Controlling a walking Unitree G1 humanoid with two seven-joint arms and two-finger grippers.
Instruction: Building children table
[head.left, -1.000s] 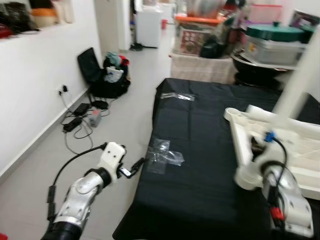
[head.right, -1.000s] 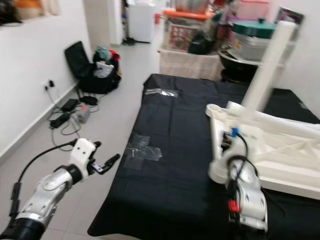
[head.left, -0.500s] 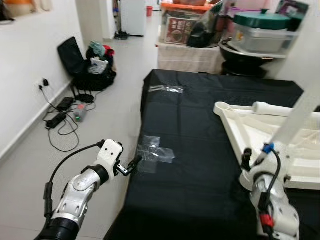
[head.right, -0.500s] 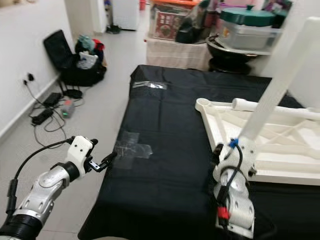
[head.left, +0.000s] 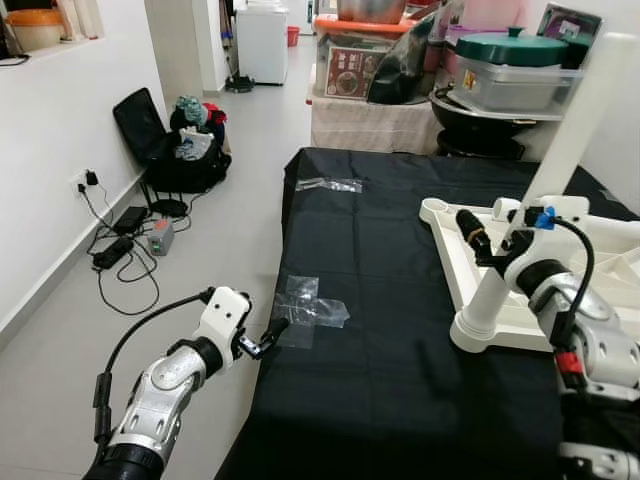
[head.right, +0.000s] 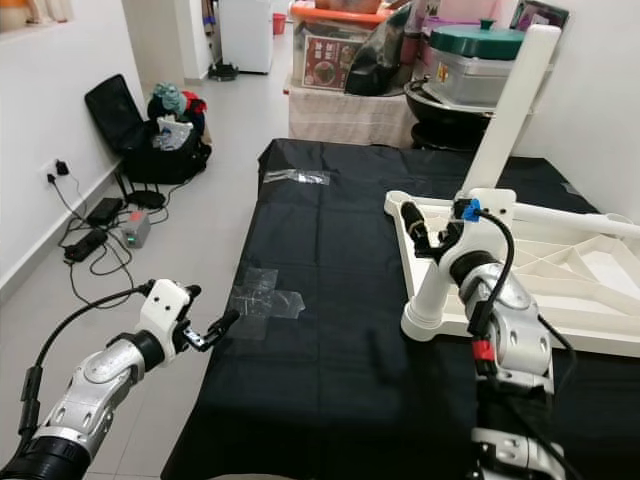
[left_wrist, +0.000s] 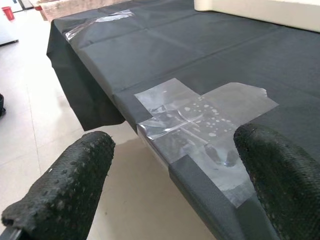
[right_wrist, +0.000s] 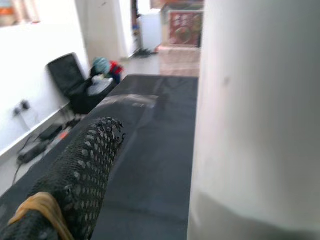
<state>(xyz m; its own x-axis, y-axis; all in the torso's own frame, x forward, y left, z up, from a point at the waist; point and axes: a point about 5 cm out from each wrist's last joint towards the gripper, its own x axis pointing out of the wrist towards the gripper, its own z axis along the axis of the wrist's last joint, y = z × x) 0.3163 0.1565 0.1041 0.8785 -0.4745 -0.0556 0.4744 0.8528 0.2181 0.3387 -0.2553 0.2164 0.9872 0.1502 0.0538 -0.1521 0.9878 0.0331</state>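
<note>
Standing upright on the black-draped surface (head.left: 380, 300), a white table leg (head.right: 478, 170) rose from the near-left corner of the upturned white tabletop (head.right: 560, 285), its round foot planted on the cloth. The right pincer (head.right: 418, 232) was held against the leg about halfway up; one black finger (head.right: 412, 222) showed on the leg's left side, and in the right wrist view that finger (right_wrist: 75, 170) lay just beside the white leg (right_wrist: 255, 115), with a narrow gap visible between them. Whether the pincer actually clamped the leg could not be told, since the other finger was hidden behind it.

Left of the leg, at the surface's left edge, a patch of clear tape (head.left: 315, 310) was stuck to the cloth. The left pincer (head.left: 268, 334) hovered just off that edge, spread open with nothing between its fingers (left_wrist: 65, 185), pointing at the tape patch (left_wrist: 200, 125). A second strip of tape (head.left: 328, 184) lay farther back on the cloth, well apart from the leg.

Beyond the surface's left edge, on the floor (head.left: 220, 250) by the wall, sat a black bag (head.left: 165, 150) and a tangle of cables (head.left: 125, 245).
</note>
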